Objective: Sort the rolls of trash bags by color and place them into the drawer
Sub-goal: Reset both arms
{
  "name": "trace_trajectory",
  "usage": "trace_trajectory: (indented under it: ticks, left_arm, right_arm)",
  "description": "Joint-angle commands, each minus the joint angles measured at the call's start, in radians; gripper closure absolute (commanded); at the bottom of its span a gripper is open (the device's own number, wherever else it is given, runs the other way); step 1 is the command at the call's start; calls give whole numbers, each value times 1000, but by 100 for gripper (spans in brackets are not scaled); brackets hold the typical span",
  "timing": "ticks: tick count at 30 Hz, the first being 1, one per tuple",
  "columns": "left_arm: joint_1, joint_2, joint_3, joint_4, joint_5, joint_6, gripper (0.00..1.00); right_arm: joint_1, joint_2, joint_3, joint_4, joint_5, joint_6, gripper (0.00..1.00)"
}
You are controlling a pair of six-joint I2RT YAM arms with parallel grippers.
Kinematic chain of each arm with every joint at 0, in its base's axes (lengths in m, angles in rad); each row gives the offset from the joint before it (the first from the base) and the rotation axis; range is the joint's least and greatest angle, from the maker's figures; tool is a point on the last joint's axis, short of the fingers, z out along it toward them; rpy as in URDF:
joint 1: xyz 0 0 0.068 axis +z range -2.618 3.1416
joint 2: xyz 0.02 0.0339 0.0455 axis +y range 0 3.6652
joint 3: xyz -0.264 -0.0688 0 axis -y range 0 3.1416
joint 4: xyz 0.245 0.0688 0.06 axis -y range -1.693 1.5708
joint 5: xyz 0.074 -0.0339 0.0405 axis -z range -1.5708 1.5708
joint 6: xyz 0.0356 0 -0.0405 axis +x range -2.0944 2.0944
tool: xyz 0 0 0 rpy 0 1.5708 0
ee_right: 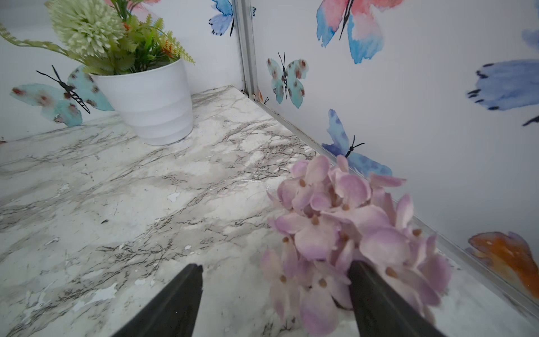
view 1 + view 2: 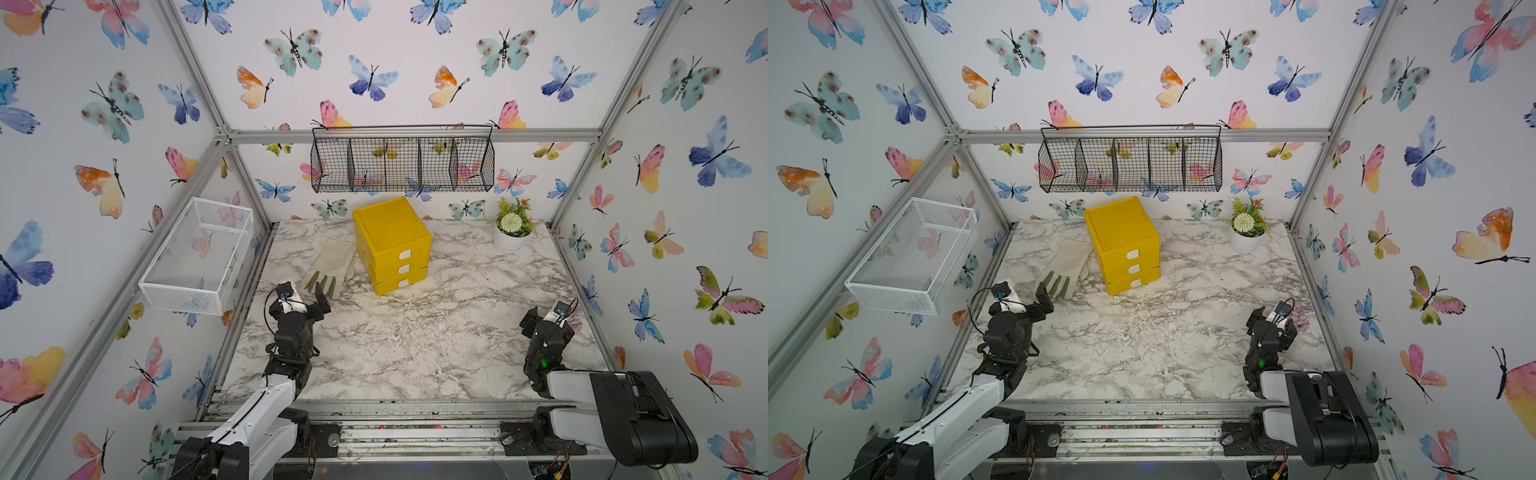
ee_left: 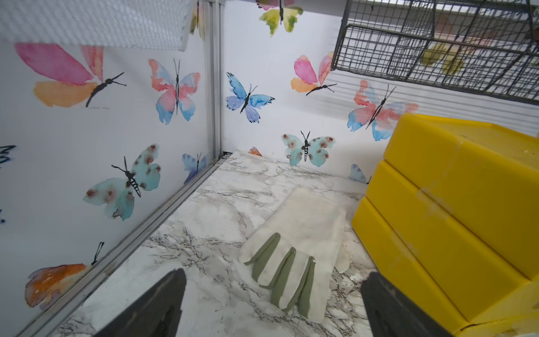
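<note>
Bright even light, warped edges

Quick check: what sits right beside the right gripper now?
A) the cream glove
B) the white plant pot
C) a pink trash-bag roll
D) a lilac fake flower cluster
D: in the right wrist view the lilac flower cluster lies next to the right gripper.
</note>
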Motion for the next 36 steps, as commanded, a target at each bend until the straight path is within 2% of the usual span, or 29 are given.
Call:
trace_trajectory:
  ticks: [1,4,6,10,12,16,18,20,24,25,26,36]
  left_arm:
    - [23,39,-27,147,21,16,0]
    - [23,61,-56,157,-43,31,2]
    - [25,56,-107,228,-57,52,1]
    - [44,119,-133,328,-7,93,2]
    - [54,168,-111,312,30,95,3]
    - [57,315,-158,507,64,103,1]
    - [58,379,-149,541,73,103,0]
    - [59,435,-121,536,83,108,0]
    - [61,456,-39,403,100,111,1]
    - [62,474,-14,378,68,104,1]
    - [70,476,-9,374,80,98,2]
    - [78,469,-9,360,78,84,1]
  right_arm:
    - [-10,63,14,227,-56,-4,15]
    - [-10,76,53,180,-107,-31,15]
    - [-15,75,86,108,-145,-37,14]
    - [-18,129,149,64,-229,-86,14]
    - [-18,146,183,24,-253,-96,14]
    - [-18,191,235,-26,-349,-141,16]
    - [-18,212,189,62,-366,-149,16]
    - [-18,255,147,219,-373,-166,18]
    - [-18,217,182,83,-364,-157,18]
    - [-18,230,175,122,-363,-162,16]
    - [-18,242,170,158,-366,-165,2]
    - [-18,228,173,123,-373,-168,2]
